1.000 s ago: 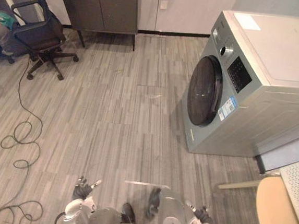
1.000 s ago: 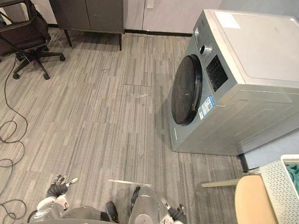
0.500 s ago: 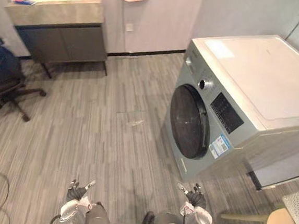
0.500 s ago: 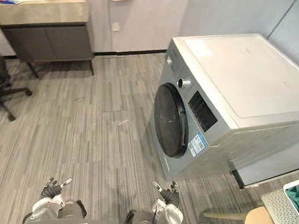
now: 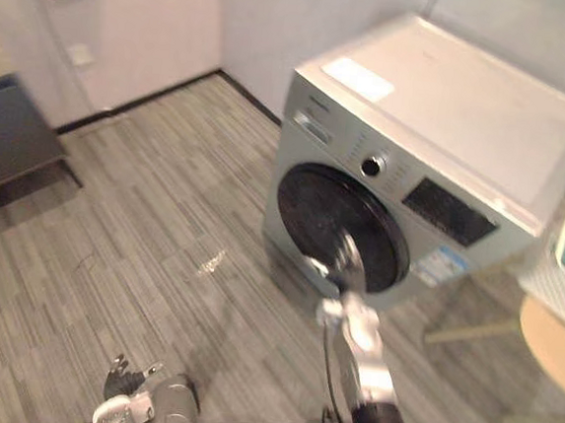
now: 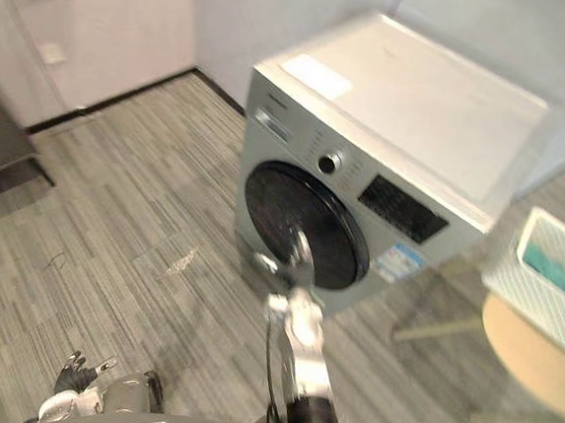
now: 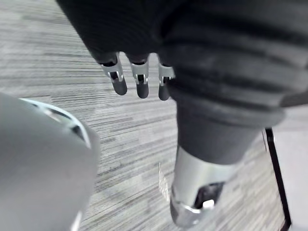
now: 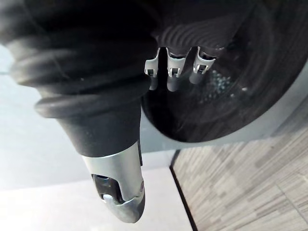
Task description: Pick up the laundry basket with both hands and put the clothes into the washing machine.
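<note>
Laundry basket [image 6: 537, 303] sits on a round wooden stool [image 6: 532, 362], off to the right of the washing machine [image 5: 439, 116], with teal clothes [image 6: 543, 261] inside it. Neither hand is on it. My right hand [image 5: 342, 259] is stretched out in front of the round dark door [image 5: 308, 199]. In the right wrist view the fingers [image 8: 174, 77] look relaxed and the thumb is out straight, with nothing grasped. They're right up against the dark glass, but I can't tell if they touch it. Left hand [image 5: 127, 378] hangs low by my side over the wood-look floor [image 5: 163, 221]; its fingers [image 7: 140, 86] are loose and it's empty. The door looks shut and flush with the front panel. Progress as I read it: close to zero on the actual job. The basket isn't lifted, the clothes aren't moved and the drum isn't open. The right arm's position suggests I'm going for the door first, which makes sense since both hands will be busy once the basket is up. What's left: get the door open, turn right to the stool, grab the basket with both hands, bring it to the opening and load the clothes. Main risk I see is the basket sitting well apart from the door, so that means a turn and a carry.
</note>
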You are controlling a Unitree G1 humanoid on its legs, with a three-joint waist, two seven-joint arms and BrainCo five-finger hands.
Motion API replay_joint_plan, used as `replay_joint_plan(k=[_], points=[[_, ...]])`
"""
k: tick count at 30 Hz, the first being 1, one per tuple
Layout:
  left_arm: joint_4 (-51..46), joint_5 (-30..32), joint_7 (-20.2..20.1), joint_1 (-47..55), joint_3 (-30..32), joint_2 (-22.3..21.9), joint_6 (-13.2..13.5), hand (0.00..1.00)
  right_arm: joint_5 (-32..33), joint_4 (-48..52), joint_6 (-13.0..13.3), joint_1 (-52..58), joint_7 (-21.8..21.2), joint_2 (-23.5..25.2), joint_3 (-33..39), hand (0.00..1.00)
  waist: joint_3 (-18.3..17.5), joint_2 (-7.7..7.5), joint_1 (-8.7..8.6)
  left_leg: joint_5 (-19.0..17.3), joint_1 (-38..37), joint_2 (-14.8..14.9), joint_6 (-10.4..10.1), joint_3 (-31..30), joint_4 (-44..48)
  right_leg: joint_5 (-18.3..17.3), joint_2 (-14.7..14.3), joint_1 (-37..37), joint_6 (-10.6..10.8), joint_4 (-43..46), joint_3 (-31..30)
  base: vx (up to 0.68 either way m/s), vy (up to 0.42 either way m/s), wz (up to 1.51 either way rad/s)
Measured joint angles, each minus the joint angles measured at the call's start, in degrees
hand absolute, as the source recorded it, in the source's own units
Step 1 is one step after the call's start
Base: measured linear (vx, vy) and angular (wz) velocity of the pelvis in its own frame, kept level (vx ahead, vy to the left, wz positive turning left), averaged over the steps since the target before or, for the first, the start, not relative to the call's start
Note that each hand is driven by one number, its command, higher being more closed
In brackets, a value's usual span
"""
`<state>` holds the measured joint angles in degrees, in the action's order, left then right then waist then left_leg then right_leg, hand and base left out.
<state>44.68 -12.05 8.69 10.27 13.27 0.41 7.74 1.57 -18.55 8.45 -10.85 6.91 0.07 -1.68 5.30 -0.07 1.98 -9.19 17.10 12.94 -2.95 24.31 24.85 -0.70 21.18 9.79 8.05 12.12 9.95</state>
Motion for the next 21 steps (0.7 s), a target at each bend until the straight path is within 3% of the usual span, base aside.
replay_joint_plan(k=[2, 3, 4, 5, 6, 7, 10, 12, 17, 21], points=[[-1.3, -0.1, 0.0, -1.7, -1.3, 0.6, 0.5, 0.0, -4.9, -1.1, -0.1, -6.2, 1.4, -2.2, 0.0, 0.0, 1.4, 1.64, 1.18, 0.6, -0.1, -1.6, 1.0, 1.2, -1.6, 0.0, -0.3, 0.0, -0.9, -1.5, 9.3, 0.03, 0.261, -0.81], [-1.2, -0.2, 0.1, -3.1, -2.0, 0.6, 0.5, 0.0, -8.4, -0.3, -0.3, -9.0, 2.7, -3.5, 0.2, 0.0, 2.6, 2.58, 1.18, 0.3, -0.1, -2.2, 1.4, 1.0, -1.2, 0.1, -0.6, -0.6, -1.0, -3.1, 9.4, 0.01, 0.215, -0.41], [-1.3, -0.2, 0.2, -5.6, -2.4, 0.6, 0.5, 0.0, -13.4, 1.0, -1.0, -12.1, 5.1, -5.5, 1.2, 0.0, 5.4, 5.1, 0.63, -0.2, 0.4, -2.6, 2.3, 0.8, 0.2, 1.1, -0.5, -1.7, -0.6, -4.0, 9.4, -0.02, 0.15, -0.08], [-1.3, -0.2, 0.4, -7.0, -2.4, 0.6, 0.5, 0.0, -15.9, 1.6, -1.7, -13.3, 6.1, -6.2, 2.1, 0.0, 6.6, 6.01, 0.67, -0.2, 0.9, -2.6, 2.4, 0.6, 0.7, 1.6, -0.5, -1.7, -0.2, -4.1, 9.3, -0.08, 0.11, 0.08], [-1.8, -0.5, 1.0, -9.2, -2.3, 0.8, 1.4, 0.0, -20.8, 1.9, -3.8, -15.7, 8.4, -6.8, 4.2, 0.0, 8.8, 7.29, 0.82, -0.2, 1.7, -2.6, 2.5, 0.2, 0.7, 2.4, -0.6, -1.1, 1.3, -4.3, 9.4, -0.13, 0.043, 0.07], [-3.0, -1.4, 1.5, -9.6, -2.2, 0.8, 2.2, 0.0, -25.2, 2.0, -6.3, -17.1, 10.4, -6.7, 5.8, 0.0, 9.0, 7.39, 0.76, 0.7, 3.7, -2.7, 2.5, -0.4, 0.4, 2.9, -0.8, 0.6, 2.6, -5.0, 9.6, -0.13, 0.001, 0.08], [-3.5, -2.5, 2.6, -9.7, -2.2, -0.3, 2.0, 0.0, -30.4, 4.5, -11.6, -17.6, 13.6, -5.7, 8.3, 0.0, 10.8, 6.64, 1.01, 3.1, 4.9, -2.5, 1.8, -0.7, -2.4, 3.4, -1.8, 2.5, 3.5, -5.7, 9.4, -0.1, -0.076, 0.02], [-3.5, -2.6, 2.7, -9.1, -2.0, -2.1, 1.7, 0.0, -31.9, 8.2, -13.5, -17.0, 15.1, -5.0, 9.0, 0.0, 11.4, 6.06, 0.98, 3.9, 4.7, -2.4, 1.4, -0.5, -3.8, 3.4, -2.2, 3.2, 3.5, -5.5, 9.4, -0.08, -0.069, -0.08], [-4.1, -2.6, 2.3, -8.9, -1.8, -4.7, 1.3, 0.0, -33.5, 13.7, -14.4, -16.7, 17.5, -5.0, 10.8, 0.0, 12.3, 5.4, 1.04, 6.0, 4.7, -2.2, 1.2, -1.0, -6.1, 2.0, -2.3, 4.6, 3.2, -2.7, 9.9, -0.06, -0.038, 0.07], [-6.1, -2.6, 2.1, -8.6, -1.9, -4.8, 1.4, 0.0, -35.5, 13.6, -18.3, -17.9, 18.6, -5.2, 15.7, 0.0, 13.3, 4.84, 1.51, 8.4, 4.7, -2.9, 1.1, -2.3, -9.0, 1.7, -2.2, 4.7, 2.9, -2.3, 11.2, -0.03, -0.026, 0.2]])
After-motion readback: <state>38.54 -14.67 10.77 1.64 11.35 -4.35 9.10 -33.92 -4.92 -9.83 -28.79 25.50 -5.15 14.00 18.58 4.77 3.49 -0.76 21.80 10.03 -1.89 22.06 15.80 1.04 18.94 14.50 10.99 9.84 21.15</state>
